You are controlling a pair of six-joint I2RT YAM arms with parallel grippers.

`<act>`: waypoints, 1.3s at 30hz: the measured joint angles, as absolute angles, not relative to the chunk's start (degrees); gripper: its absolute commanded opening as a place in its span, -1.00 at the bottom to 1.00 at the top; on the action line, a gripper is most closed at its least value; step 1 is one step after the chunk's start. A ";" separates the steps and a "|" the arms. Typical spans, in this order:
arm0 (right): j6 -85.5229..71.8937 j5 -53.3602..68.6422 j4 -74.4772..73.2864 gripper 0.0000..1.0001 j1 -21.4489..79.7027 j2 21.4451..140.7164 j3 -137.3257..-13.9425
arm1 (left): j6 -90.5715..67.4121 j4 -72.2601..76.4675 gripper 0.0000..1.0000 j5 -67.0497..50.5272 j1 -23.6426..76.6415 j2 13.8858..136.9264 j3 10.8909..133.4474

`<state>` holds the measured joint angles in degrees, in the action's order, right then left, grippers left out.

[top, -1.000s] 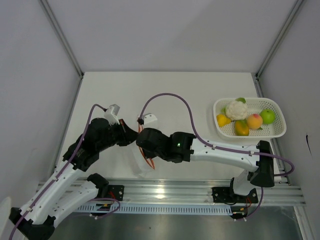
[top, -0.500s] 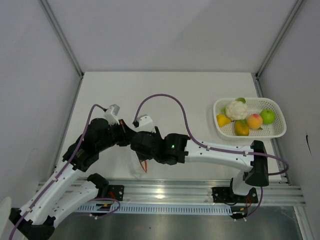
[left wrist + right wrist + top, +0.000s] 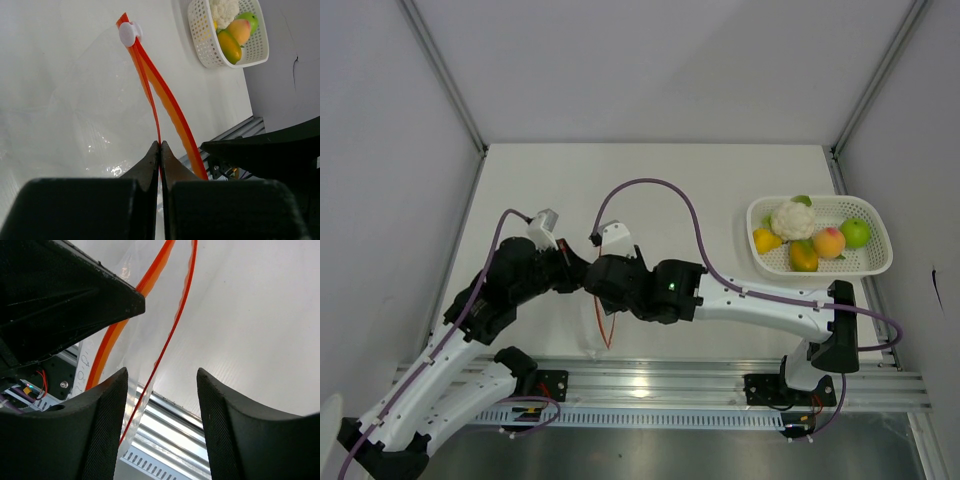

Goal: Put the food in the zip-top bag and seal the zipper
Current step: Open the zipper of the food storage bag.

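The clear zip-top bag [image 3: 90, 100] hangs open between both grippers near the table's front edge [image 3: 598, 330]. Its orange-red zipper [image 3: 167, 102] is split into two strips that meet at a white slider [image 3: 129, 32]. My left gripper [image 3: 160, 145] is shut on the thinner strip. My right gripper [image 3: 162, 375] is open, with the other strip [image 3: 177, 320] running between its fingers [image 3: 107, 410] without touching them. The food sits in the white basket [image 3: 875, 262]: cauliflower [image 3: 792, 218], yellow fruit [image 3: 765, 240], orange fruit [image 3: 804, 256], peach [image 3: 829, 241], green apple [image 3: 855, 232].
The basket stands at the right edge of the table, far from the bag, and also shows in the left wrist view [image 3: 200, 35]. The metal rail [image 3: 660, 385] runs along the front just below the bag. The left gripper's body [image 3: 60, 300] is close beside my right fingers.
My right gripper has shifted a little left, closer to the left gripper, and the bag's orange strip has moved left with it. The left gripper has stayed shut on the strip.
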<state>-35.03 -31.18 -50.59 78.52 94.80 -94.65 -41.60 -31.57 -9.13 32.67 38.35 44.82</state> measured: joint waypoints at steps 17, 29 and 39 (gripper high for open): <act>-33.61 -29.95 -51.20 -0.78 76.79 94.83 -94.87 | -41.54 -31.83 -0.99 -10.81 32.67 38.28 44.82; -33.58 -27.62 -47.62 -1.00 75.79 94.37 -92.36 | -40.29 -32.84 -0.64 -12.27 32.69 36.40 44.80; -33.63 -29.23 -47.64 -1.00 76.34 91.94 -92.38 | -40.03 -35.05 -0.33 -12.14 33.56 35.64 44.58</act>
<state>-33.63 -29.23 -47.64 76.34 91.94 -92.38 -40.03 -35.05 -12.14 33.56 35.64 44.58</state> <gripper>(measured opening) 0.006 0.323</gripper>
